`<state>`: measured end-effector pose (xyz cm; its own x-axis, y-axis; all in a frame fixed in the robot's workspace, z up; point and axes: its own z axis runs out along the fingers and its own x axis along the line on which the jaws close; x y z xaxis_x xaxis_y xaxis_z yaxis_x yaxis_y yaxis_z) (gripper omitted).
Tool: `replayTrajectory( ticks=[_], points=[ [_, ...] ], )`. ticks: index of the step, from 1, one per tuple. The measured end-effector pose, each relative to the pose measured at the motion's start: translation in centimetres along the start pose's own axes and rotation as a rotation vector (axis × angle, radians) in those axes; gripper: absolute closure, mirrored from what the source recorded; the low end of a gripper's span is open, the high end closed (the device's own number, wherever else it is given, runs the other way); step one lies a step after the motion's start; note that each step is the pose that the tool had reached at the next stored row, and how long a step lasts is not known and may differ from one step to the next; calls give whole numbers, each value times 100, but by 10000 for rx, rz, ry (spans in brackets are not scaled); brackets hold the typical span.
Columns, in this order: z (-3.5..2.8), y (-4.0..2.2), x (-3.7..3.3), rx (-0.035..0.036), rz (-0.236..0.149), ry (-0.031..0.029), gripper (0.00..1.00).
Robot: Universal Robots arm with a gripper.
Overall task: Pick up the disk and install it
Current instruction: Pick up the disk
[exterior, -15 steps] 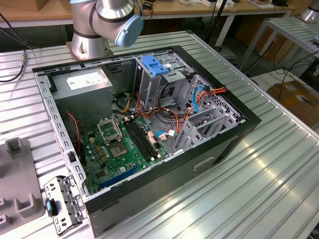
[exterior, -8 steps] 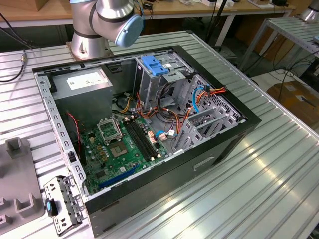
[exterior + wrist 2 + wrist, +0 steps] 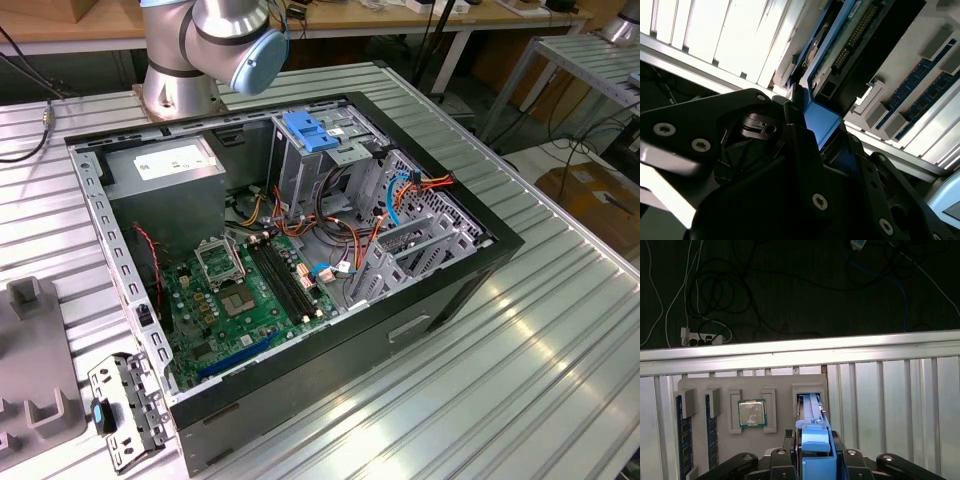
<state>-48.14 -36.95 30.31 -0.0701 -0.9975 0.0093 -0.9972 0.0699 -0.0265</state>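
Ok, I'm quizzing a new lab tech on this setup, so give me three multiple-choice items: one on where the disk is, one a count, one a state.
1. Where is the disk?
A) lying flat on the floor
B) on edge in a slot of the grey tray
C) up on a shelf

2. How many memory sticks sit in that tray?
A) one
B) two
C) four

3. How is the computer case?
A) side open, motherboard exposed
B) closed, panel on
C) upside down

Answers:
1 B: in the first wrist view its blue rail stands in the tray's slot.
2 B: two blue sticks stand side by side near the processor chip.
3 A: the exterior view looks straight onto the board.
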Motion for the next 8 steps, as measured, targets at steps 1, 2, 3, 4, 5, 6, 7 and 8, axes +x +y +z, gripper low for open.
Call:
replayTrajectory(
  ticks=[1, 2, 3, 4, 5, 6, 7, 8],
  points=[
    [7, 0, 0, 1, 0, 4, 63],
    [19, 0, 0, 0, -2, 9, 63],
    [28, 0, 0, 2, -3, 11, 63],
    [38, 1, 0, 8, -5, 12, 63],
    [43, 1, 0, 13, -8, 12, 63],
    [51, 2, -1, 37, -8, 12, 63],
    [57, 2, 0, 65, -9, 11, 63],
    [69, 2, -1, 91, -8, 6, 63]
  ],
)
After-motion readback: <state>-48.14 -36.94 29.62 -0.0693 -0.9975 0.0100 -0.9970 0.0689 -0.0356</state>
